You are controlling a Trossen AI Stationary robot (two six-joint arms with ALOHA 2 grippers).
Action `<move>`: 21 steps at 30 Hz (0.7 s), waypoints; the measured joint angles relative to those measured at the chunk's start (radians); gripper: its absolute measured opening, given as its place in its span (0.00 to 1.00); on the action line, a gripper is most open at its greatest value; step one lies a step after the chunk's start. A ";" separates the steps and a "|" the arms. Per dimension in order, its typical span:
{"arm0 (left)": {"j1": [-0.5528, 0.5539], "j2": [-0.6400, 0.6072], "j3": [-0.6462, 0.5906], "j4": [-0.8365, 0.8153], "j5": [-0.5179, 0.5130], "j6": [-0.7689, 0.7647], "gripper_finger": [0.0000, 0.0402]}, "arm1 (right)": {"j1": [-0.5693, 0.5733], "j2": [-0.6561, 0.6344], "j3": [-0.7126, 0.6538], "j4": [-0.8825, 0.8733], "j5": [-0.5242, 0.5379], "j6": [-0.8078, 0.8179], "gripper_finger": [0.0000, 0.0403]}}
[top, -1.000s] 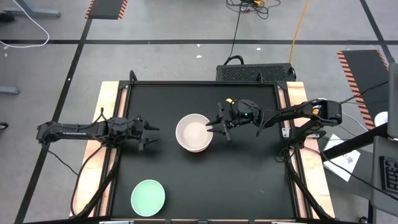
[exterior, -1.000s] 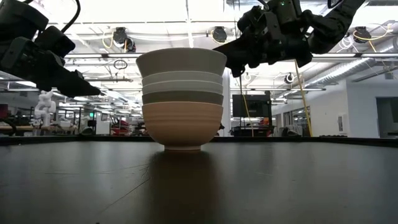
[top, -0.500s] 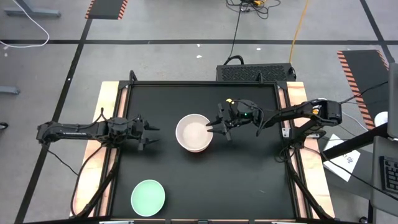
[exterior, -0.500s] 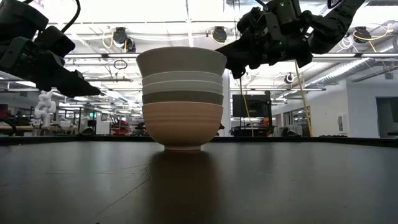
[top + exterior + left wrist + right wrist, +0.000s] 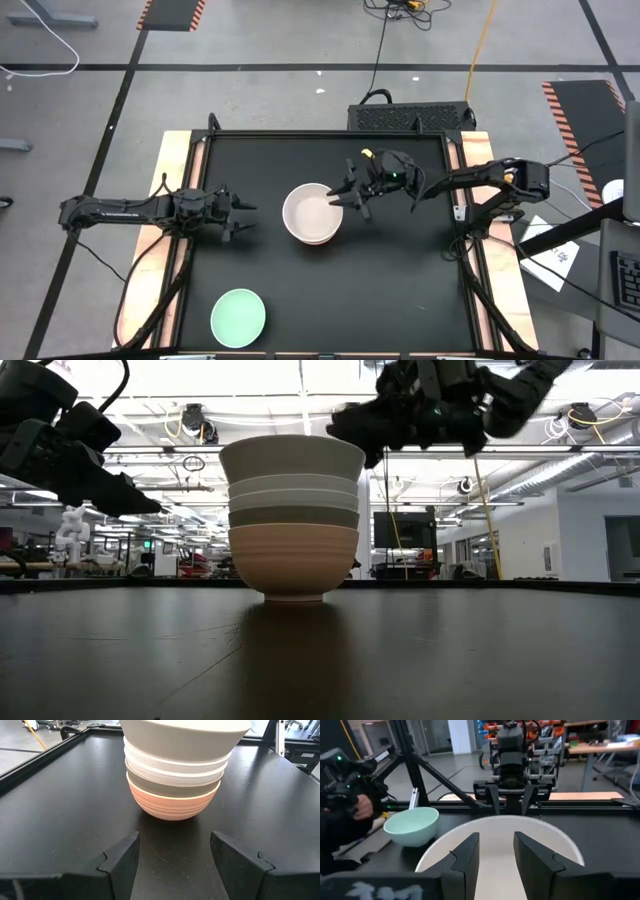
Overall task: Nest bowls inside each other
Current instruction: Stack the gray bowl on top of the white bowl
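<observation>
Table (image 5: 400,280): black, beneath my claws. Stack of bowls (image 5: 312,213): five nested (salmon-orange lowest), just ahead of my right claw (image 5: 345,199), fingers parted, empty, above its rim. Mint green bowl (image 5: 238,317): alone, well apart. Left claw (image 5: 237,214): spread, empty, facing the stack.

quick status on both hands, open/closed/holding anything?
Left hand: open, empty, left of the bowl stack.
Right hand: open, empty, raised beside the stack's top rim.
</observation>
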 joint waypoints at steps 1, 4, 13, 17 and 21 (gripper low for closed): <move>0.000 0.000 0.000 0.000 0.000 0.001 0.61 | -0.006 0.000 0.030 -0.041 -0.021 0.004 0.28; 0.000 0.000 0.000 0.000 0.000 0.006 0.61 | -0.008 0.000 0.102 -0.152 -0.037 -0.023 0.28; 0.000 0.000 0.000 0.000 0.009 0.006 0.61 | -0.047 0.000 0.143 -0.255 -0.038 -0.028 0.28; 0.000 0.000 0.000 0.000 0.009 0.014 0.61 | -0.059 0.031 0.143 -0.221 -0.038 -0.017 0.28; 0.000 0.000 0.000 0.001 0.010 0.015 0.61 | -0.073 0.084 0.166 -0.210 -0.038 -0.012 0.28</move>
